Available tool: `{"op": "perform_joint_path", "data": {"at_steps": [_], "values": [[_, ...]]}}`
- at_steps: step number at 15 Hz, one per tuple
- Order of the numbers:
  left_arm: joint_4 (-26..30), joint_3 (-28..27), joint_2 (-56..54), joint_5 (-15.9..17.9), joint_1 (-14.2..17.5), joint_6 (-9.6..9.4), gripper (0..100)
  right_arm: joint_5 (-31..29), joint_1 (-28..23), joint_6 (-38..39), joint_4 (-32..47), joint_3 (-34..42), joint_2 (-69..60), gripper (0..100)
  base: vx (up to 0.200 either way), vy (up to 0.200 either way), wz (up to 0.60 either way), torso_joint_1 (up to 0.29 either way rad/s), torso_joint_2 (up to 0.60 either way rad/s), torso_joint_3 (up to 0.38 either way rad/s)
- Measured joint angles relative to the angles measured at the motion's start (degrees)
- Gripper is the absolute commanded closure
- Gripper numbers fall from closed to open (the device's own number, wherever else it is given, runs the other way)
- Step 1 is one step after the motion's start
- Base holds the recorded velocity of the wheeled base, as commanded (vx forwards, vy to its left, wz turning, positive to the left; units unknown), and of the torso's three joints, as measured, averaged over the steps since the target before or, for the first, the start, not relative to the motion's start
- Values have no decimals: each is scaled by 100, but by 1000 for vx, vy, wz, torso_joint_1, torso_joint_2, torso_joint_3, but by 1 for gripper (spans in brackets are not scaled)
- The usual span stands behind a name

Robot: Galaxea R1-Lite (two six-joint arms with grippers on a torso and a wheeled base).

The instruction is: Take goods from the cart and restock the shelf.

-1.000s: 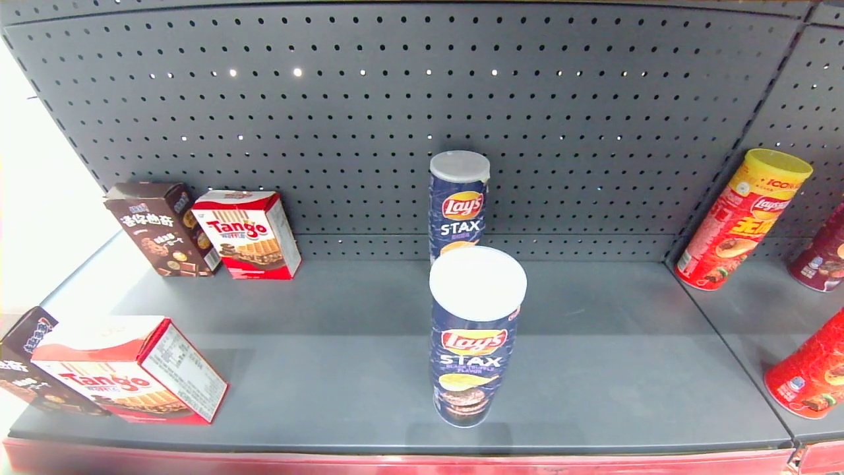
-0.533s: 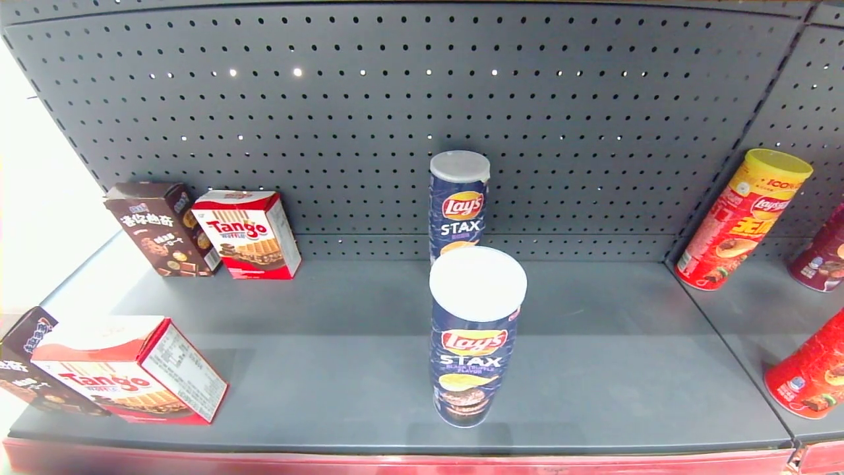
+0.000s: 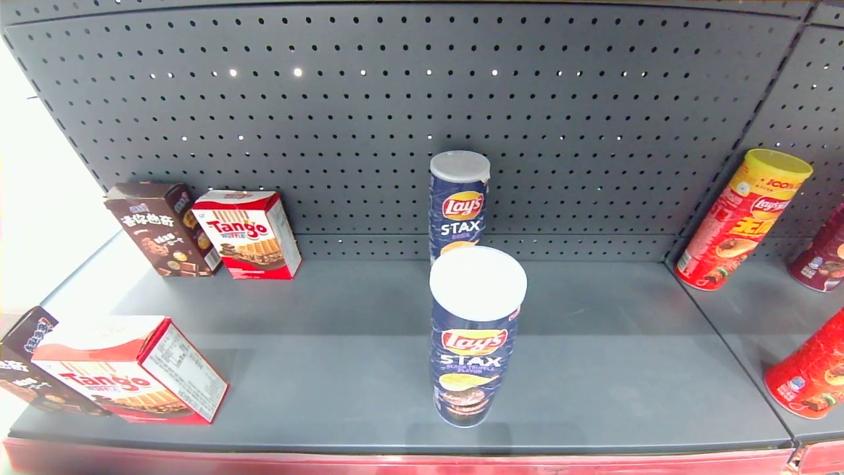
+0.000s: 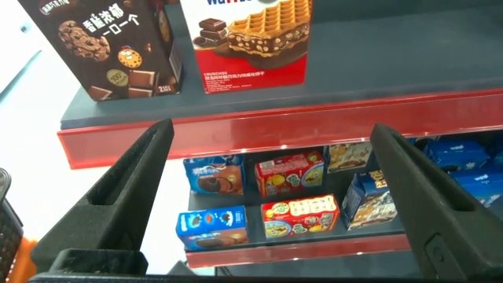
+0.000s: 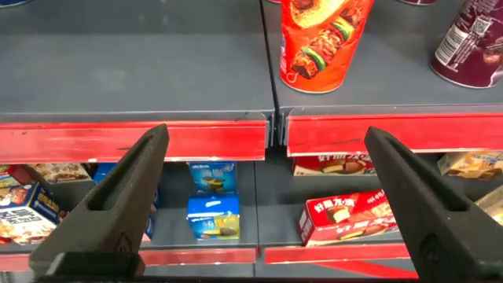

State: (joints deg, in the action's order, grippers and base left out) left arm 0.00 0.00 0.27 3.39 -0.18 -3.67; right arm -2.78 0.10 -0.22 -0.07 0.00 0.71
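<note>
Grey perforated backing (image 3: 369, 99) rises behind a dark grey shelf (image 3: 613, 369) edged with a red front rail (image 3: 395, 464).

The left gripper (image 4: 263, 208) sits in front of that rail with its black fingers (image 4: 118, 204) spread wide and nothing between them. Straight ahead of it, at the shelf's front edge, a brown cookie box (image 4: 110, 47) stands just beside a red-and-white wafer box (image 4: 251, 39). Between its fingers, farther off, is a lower shelf (image 4: 314, 244) stocked with small blue and red snack boxes (image 4: 291, 169).

The right gripper (image 5: 263, 208) is likewise wide open and holds nothing, facing the spot where two shelf sections meet. Ahead of it, toward its right finger, a red chip can (image 5: 326, 43) stands near the front edge, with a maroon can (image 5: 471, 43) farther right. A blue cookie pack (image 5: 212, 212) shows between its fingers on the level below.

From the head view, between where the two grippers face, two dark blue chip cans stand upright mid-shelf. The front blue can (image 3: 475, 343) has a white lid. The rear blue can (image 3: 458, 204) is directly behind it against the backing. At the rear left, a second cookie box (image 3: 161, 227) and a second wafer box (image 3: 247, 234) touch side by side. A yellow-lidded red can (image 3: 745, 218) stands in the right-hand section.
</note>
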Motion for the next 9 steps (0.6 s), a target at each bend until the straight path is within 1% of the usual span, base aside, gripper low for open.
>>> {"op": "perform_joint_path", "data": {"at_steps": [4, 7, 9], "values": [[0, 0, 0, -151, 0, 15, 0, -4, 0, 0, 23, -7, -27, 0, 0, 0, 0, 0, 0, 0], [0, 0, 0, -189, 0, 11, 0, -4, 4, 11, 23, -7, -30, 0, 0, 0, 0, 0, 0, 0], [0, 0, 0, -304, 0, 28, 0, -1, 0, 12, 12, -10, -30, 0, 0, 0, 0, 0, 0, 0]]}}
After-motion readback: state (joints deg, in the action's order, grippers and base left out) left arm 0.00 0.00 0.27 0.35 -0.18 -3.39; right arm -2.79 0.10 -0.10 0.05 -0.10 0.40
